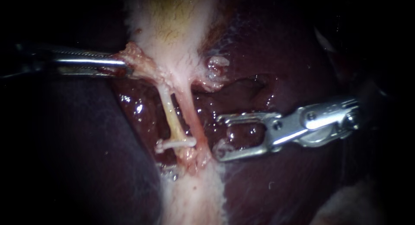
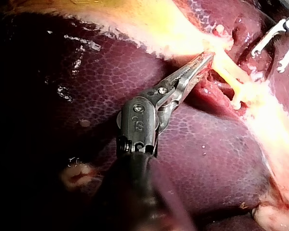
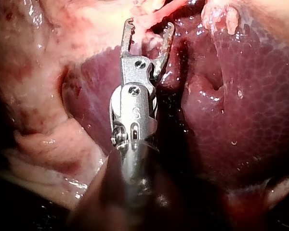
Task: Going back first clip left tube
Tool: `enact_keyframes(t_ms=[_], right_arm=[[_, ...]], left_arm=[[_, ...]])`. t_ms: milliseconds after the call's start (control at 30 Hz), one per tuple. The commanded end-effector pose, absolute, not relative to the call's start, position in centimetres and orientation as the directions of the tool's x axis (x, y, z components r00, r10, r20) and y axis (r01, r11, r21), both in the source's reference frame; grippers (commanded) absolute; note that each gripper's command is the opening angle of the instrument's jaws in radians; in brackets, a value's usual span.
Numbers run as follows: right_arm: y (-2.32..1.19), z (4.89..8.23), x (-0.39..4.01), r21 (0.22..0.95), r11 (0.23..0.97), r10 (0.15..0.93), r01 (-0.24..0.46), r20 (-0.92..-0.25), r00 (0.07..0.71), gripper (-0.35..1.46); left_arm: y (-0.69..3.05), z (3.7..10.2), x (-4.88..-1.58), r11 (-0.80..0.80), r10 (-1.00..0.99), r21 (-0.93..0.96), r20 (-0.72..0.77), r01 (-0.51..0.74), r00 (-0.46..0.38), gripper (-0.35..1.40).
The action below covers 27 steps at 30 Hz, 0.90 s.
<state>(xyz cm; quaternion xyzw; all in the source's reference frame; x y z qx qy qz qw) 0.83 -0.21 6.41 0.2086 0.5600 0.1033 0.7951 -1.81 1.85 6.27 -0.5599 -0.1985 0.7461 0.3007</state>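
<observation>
- Clip [image 1: 175,143]: white, set crosswise on left tube [image 1: 172,114], low on it, near where the tube joins the pale tissue band.
- Right tube [image 1: 190,117]: pinkish, just beside left tube.
- Left instrument [image 1: 123,62]: shaft lies level; pincer clamped on tissue flap [image 1: 135,55] at edge of gallbladder [image 1: 173,21], above both tubes.
- Right instrument [image 1: 219,136]: pincer spread wide, nothing in it; tips near right tube, level with clip but apart from it, over liver [image 1: 268,181].
</observation>
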Motion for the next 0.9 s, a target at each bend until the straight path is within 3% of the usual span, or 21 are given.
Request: enact_keyframes(t_ms=[33, 300, 900], right_arm=[[-0.18, 6.4, 0.78, 0.446, 0.893, 0.398, 0.063, -0.847, 0.352, 0.5], [-0.03, 6.39, 0.5, 0.434, 0.9, 0.392, 0.046, -0.85, 0.352, 0.5], [-0.03, 6.39, 0.45, 0.434, 0.9, 0.391, 0.048, -0.85, 0.352, 0.5]], left_arm=[[1.85, 6.27, -1.81, -0.74, 0.671, -0.633, -0.716, -0.226, -0.192, -0.35], [1.86, 6.29, -1.81, -0.74, 0.671, -0.633, -0.716, -0.226, -0.192, -0.35], [1.9, 6.9, -2.03, -0.751, 0.658, -0.616, -0.728, -0.237, -0.192, -0.35]])
